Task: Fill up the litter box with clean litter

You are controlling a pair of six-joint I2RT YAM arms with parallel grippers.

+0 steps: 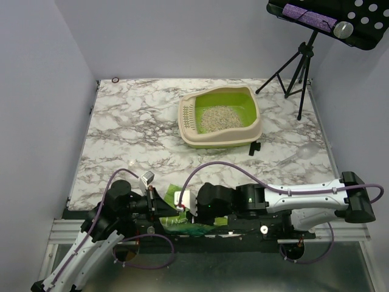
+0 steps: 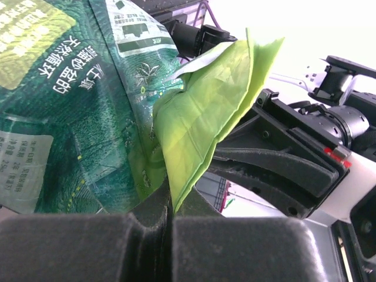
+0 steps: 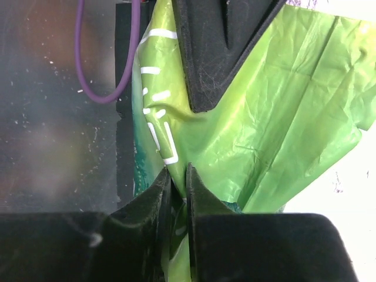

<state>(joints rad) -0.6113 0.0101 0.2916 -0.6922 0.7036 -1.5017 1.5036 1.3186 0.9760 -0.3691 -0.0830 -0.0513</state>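
The litter box [image 1: 249, 131], beige-rimmed and lime-green inside, stands at the back right of the marble table with a patch of grey-beige litter [image 1: 217, 117] in its middle. At the near edge both grippers meet on a green printed bag [image 1: 182, 224]. My left gripper [image 1: 159, 204] [image 2: 170, 207] is shut on the bag's lime-green flap [image 2: 205, 117]; the dark green printed side [image 2: 76, 117] hangs to its left. My right gripper [image 1: 187, 204] [image 3: 178, 176] is shut on a fold of the same bag [image 3: 276, 106]. The left gripper's finger [image 3: 217, 53] shows just above.
A clear plastic scoop [image 1: 302, 152] lies right of the litter box and a small black piece [image 1: 255, 148] lies at the box's front corner. A black tripod [image 1: 299, 67] with a perforated tray [image 1: 340, 21] stands at the back right. A small ring [image 1: 115, 79] sits far left.
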